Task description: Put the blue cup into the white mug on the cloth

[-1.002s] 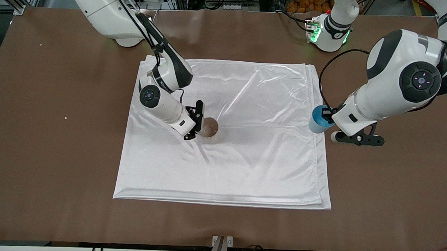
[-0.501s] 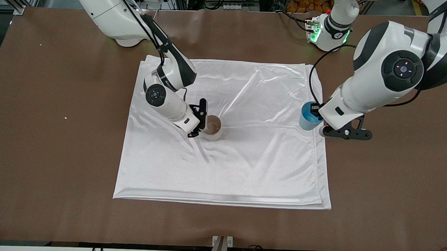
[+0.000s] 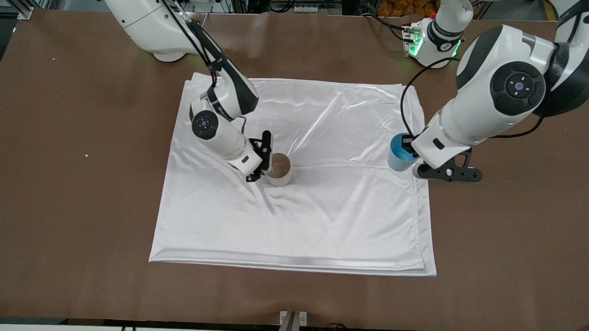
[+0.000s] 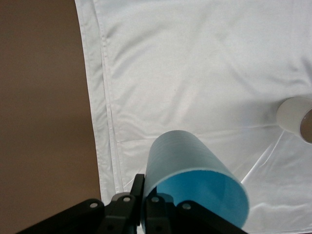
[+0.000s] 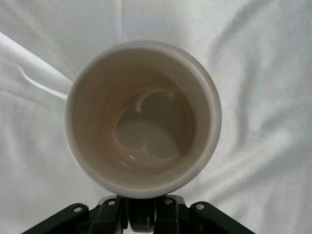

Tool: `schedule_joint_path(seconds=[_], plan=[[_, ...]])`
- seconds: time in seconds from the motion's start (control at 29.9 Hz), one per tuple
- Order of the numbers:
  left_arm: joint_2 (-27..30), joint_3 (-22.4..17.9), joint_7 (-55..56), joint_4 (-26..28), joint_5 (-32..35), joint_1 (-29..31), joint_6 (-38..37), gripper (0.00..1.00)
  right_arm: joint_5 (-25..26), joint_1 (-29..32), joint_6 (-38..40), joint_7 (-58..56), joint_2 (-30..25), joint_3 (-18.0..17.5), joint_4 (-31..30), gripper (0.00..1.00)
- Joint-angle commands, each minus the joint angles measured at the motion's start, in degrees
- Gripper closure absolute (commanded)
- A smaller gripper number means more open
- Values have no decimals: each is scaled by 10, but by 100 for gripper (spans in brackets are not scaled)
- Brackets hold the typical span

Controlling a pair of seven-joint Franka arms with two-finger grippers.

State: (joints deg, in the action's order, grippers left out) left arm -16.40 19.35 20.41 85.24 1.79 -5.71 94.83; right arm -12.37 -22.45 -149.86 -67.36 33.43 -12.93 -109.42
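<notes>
- Risk: the left gripper (image 3: 408,151) pinches the cup (image 3: 399,152) by its rim only, tilted, so the cup could swing or slip free if the carry toward the mug (image 3: 278,169) jolts.
- Risk: the cup is only slightly narrower than the mug; a tilted or off-centre drop would catch the mug's rim and tip it on the soft, wrinkled cloth (image 3: 322,220).
- The right gripper (image 3: 262,157) is opening beside the mug, near the cloth's middle.
- Cup: light blue, tapered, brighter blue inside, held above the cloth's edge at the left arm's end, well apart from the mug.
- Mug: cream-white, upright, empty.
</notes>
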Motion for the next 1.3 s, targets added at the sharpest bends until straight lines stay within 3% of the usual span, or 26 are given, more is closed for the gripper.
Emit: schedule_joint_path(seconds=[0.0, 0.07, 0.1, 0.57, 0.97, 1.27], plan=[[5, -2, 11, 2, -14, 4, 7, 100, -5, -4, -10, 1, -2, 3, -7, 27], [5, -4, 8, 2, -14, 5, 7, 100, -5, -4, -9, -2, -4, 3, -7, 2], [5, -4, 9, 2, -14, 4, 7, 100, -5, -3, -9, -5, -5, 3, -6, 0], [4, 0, 50, 0, -37, -11, 17, 100, -5, 6, 1, -9, -32, 5, -6, 0], [1, -1, 153, -15, -42, -69, 19, 100, -5, 49, 84, -19, -88, 6, 10, 0], [-21, -2, 269, -14, -38, -119, 69, 100, -3, 114, 169, -50, -124, 6, 47, 0]])
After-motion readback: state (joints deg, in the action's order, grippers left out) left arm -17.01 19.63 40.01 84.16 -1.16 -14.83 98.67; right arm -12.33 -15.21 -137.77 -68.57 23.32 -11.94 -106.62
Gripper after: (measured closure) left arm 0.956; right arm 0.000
